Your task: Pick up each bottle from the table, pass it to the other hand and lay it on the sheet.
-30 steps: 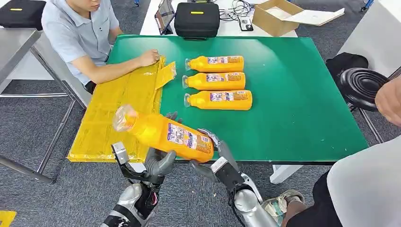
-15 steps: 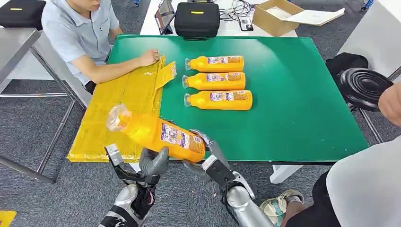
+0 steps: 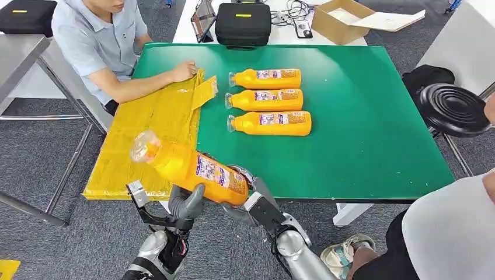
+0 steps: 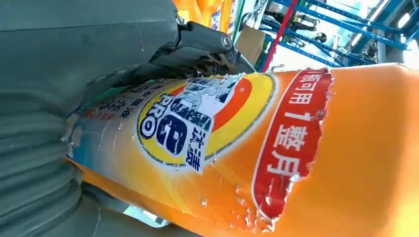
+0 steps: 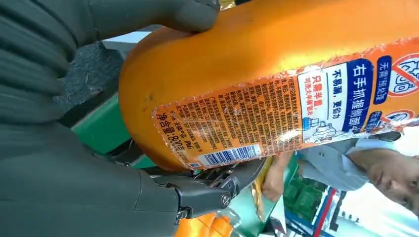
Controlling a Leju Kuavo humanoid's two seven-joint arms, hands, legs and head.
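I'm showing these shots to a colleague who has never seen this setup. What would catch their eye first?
Most likely the orange bottle held up at the table's near edge, with the left hand and right hand both under it. Next, the row of three bottles lying on the green table. Then the yellow sheet on its left, where a person rests a hand.

You have open yellow sheet (image 3: 146, 140) ahead-left; the person's hand (image 3: 184, 71) and folded flap (image 3: 205, 91) crowd its far corner
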